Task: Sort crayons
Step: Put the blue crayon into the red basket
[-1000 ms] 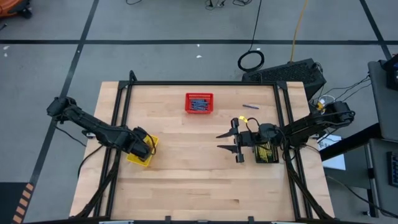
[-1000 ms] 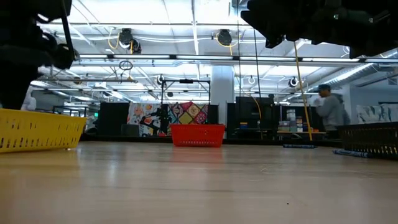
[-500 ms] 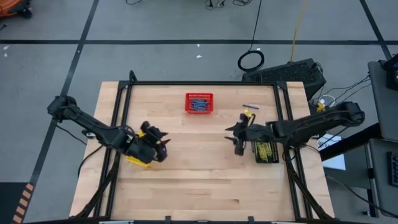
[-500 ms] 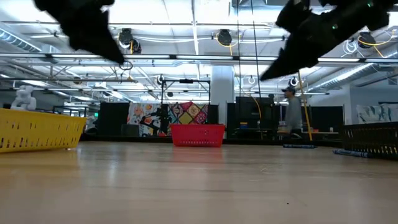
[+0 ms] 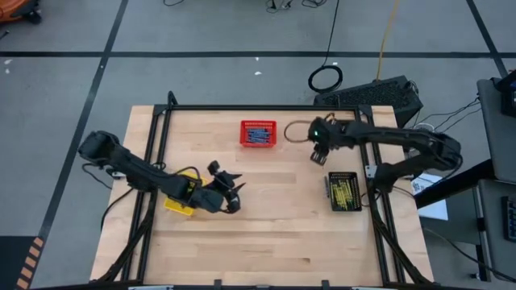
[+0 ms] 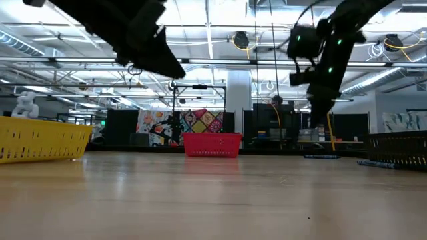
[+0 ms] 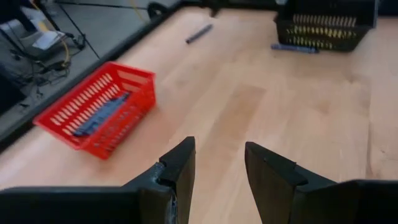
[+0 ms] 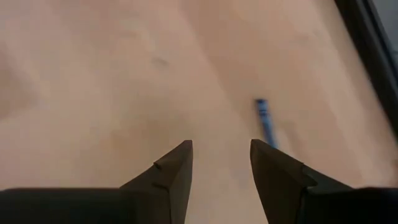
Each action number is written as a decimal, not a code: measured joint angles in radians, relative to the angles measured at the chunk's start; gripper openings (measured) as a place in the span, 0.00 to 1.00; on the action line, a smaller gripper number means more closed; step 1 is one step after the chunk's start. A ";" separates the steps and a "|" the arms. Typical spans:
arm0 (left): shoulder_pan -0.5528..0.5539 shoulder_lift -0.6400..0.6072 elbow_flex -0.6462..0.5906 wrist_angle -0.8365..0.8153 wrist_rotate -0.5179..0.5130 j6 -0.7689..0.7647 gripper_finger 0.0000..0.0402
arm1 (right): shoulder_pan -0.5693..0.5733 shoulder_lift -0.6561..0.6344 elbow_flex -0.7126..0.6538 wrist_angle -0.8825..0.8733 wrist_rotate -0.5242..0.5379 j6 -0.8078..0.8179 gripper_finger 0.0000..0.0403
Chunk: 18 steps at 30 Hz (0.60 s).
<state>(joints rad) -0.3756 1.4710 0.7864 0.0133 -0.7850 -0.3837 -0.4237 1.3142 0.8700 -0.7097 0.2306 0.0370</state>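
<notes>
— Blue crayon (image 8: 265, 123) loose on the desk (image 5: 266, 217) by the far edge, beyond the black basket (image 5: 343, 191); more blue ones already in the red basket (image 5: 258, 134).

— Right pincer (image 5: 318, 151) swung from the black basket to above that stray; spread, empty; likely the next pick.

— Left pincer (image 5: 228, 190) moved off the yellow basket (image 5: 178, 205) toward mid-desk; spread, holding nothing.

My wooden surface (image 5: 266, 234) is carrying a red basket (image 5: 258, 134), a yellow basket (image 5: 177, 205), a black basket (image 5: 344, 191), and a loose blue crayon (image 8: 266, 122) is lying directly on it.
</notes>
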 joint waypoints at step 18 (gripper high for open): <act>0.006 0.146 -0.001 0.161 0.018 0.006 0.36 | -0.361 0.273 0.000 0.107 -0.183 -0.491 0.34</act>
<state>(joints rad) -0.3697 1.6165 0.7853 0.1747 -0.7670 -0.3775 -0.7845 1.5868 0.8700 -0.6025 0.0471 -0.4541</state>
